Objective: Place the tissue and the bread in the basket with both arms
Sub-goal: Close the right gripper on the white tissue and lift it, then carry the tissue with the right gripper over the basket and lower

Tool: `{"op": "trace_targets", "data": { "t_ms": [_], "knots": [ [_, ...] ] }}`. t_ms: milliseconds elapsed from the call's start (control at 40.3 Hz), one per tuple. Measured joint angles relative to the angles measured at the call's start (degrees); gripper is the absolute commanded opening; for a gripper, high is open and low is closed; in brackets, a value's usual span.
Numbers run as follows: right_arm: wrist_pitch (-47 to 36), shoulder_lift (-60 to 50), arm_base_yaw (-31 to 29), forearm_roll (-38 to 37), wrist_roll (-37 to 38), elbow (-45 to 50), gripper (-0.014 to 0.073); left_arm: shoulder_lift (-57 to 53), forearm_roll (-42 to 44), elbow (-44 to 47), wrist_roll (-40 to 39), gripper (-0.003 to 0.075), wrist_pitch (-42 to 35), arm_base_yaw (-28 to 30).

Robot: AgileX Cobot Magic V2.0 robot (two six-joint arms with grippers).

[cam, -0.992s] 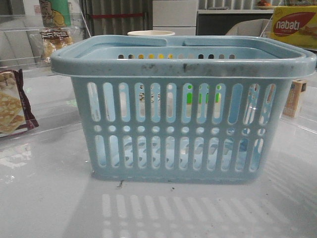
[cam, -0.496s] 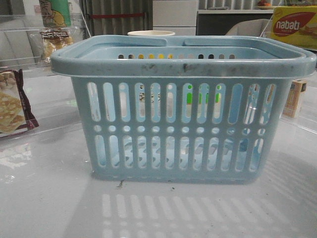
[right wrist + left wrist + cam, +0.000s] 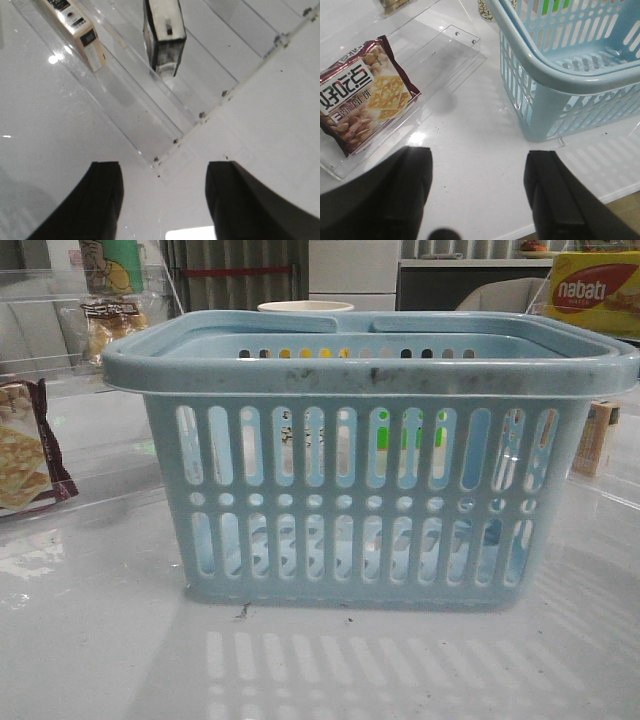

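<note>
The left gripper (image 3: 477, 192) hangs spread and empty over bare table, the basket (image 3: 560, 75) near it; the bread (image 3: 108, 325) lies well apart on the left, so this arm is nearer. The right gripper (image 3: 162, 200) is spread and empty too; the dark tissue packet (image 3: 164, 37) lies ahead, lengthwise away. The basket shows nothing inside.

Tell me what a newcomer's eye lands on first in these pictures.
The big pale-blue basket fills the middle of the front view, its rim scuffed with dark marks. To its left, a maroon-edged cracker bag lies in a clear tray. On the other side, the right wrist view shows a small dark packet standing in another clear tray beside a tan box. Both the left gripper and the right gripper hang open, holding nothing.
</note>
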Motion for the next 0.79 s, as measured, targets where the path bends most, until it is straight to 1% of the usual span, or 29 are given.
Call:
{"op": "trace_targets", "data": {
  "t_ms": [273,521,570,719,793],
  "knots": [
    [-1.3,12.32,0.0,0.73,0.0,-9.43,0.0486,0.0,0.0,0.0,0.0,0.0452,0.0,0.0],
    [-3.79,20.16,0.0,2.08,0.04,-14.96,0.0484,0.0,0.0,0.0,0.0,0.0452,0.0,0.0],
    [-4.51,21.19,0.0,2.16,0.04,-15.4,0.0456,0.0,0.0,0.0,0.0,0.0452,0.0,0.0],
    [-5.84,22.28,0.0,2.21,0.04,-15.49,0.0268,0.0,0.0,0.0,0.0,0.0452,0.0,0.0],
    [-6.29,22.28,0.0,2.21,0.04,-15.52,0.0213,0.0,0.0,0.0,0.0,0.0452,0.0,0.0]
  ]
}}
